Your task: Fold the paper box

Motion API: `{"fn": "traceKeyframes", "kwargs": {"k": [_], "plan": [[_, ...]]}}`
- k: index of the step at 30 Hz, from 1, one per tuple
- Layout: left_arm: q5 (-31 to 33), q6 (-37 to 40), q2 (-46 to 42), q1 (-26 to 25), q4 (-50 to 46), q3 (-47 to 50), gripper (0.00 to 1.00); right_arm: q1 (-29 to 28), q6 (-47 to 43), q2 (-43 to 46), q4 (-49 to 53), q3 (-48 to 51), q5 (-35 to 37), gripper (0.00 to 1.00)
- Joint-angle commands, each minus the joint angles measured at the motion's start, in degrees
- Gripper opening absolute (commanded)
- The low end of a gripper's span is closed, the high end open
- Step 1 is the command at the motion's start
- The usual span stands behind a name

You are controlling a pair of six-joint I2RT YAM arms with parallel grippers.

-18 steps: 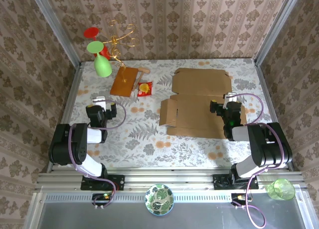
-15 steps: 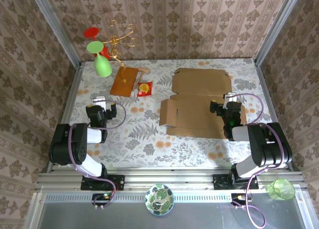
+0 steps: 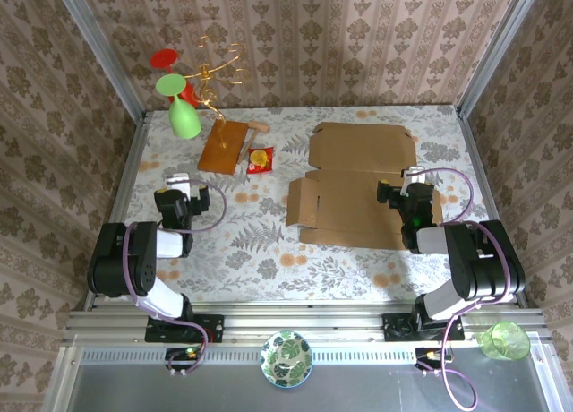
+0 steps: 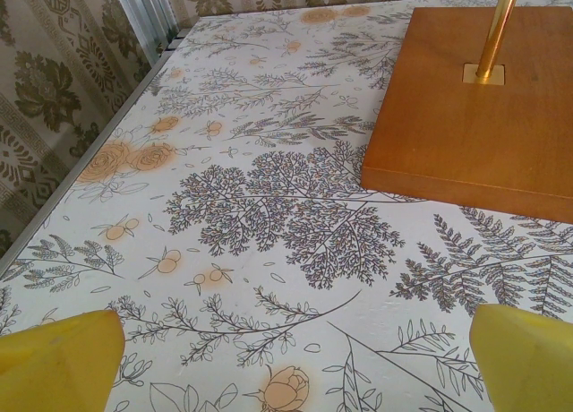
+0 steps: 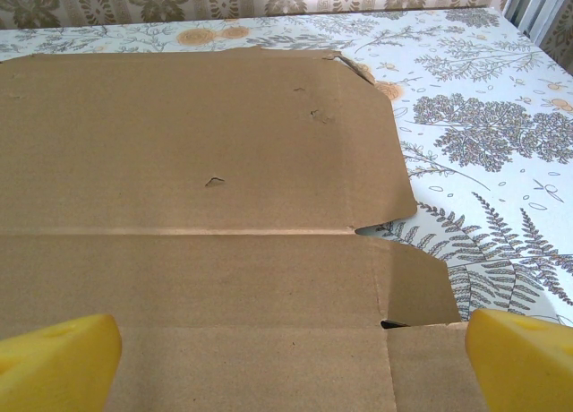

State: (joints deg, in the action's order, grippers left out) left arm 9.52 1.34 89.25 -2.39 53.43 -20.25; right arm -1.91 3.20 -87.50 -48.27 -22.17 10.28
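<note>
Only one paper box point(image 3: 358, 184) lies near one wooden board point(image 3: 222, 147).

Paper box point(image 3: 358, 184): unfolded, lying flat.
Plain brown corrugated cardboard, spread open on the right half of the table point(image 3: 269, 251). Creased panels lie one behind another, with side flaps jutting out at the left end. Close up, the surface is flat with clear fold lines and a few small scuffs.

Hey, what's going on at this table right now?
Two robot arms are set up to fold a paper box, which lies flat and unfolded. The right gripper is open, low over the box. The left gripper is open over the tablecloth near a wooden board. Nothing is held.
</note>
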Motion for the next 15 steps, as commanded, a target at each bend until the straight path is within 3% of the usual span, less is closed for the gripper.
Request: {"fn": "traceKeyframes", "kwargs": {"k": [1,4,7,9,10,13,14,15], "plan": [[0.8,0.9,0.1,-0.1,1.8,-1.1,1.00,-0.2,0.5,-0.1,-2.2,-0.3,1.1,1.00],[0.9,0.8,-0.2,-0.1,4.9,0.8,1.00,-0.2,0.3,1.0,-3.7,0.5,1.4,1.00],[4.5,1.8,-2.4,-1.9,11.8,5.4,1.00,-2.3,-0.3,9.5,1.5,1.4,7.3,1.00],[15.1,6.7,-5.0,-7.8,15.6,7.2,1.00,-4.3,-0.9,16.7,5.3,1.6,12.1,1.00],[17.4,9.1,-7.0,-10.2,15.4,7.4,1.00,-4.9,-0.5,20.1,7.7,1.2,13.6,1.00],[24.8,11.3,-15.9,-15.5,6.1,3.3,1.00,-7.1,3.4,31.5,26.3,-7.1,20.3,1.00],[26.5,6.9,-19.3,-16.2,-0.3,-0.1,1.00,-7.5,7.9,33.9,35.7,-12.9,23.4,1.00],[30.1,-2.3,-22.7,-16.4,-12.6,-5.5,1.00,-7.5,16.1,35.2,46.2,-18.7,25.8,1.00]]}}
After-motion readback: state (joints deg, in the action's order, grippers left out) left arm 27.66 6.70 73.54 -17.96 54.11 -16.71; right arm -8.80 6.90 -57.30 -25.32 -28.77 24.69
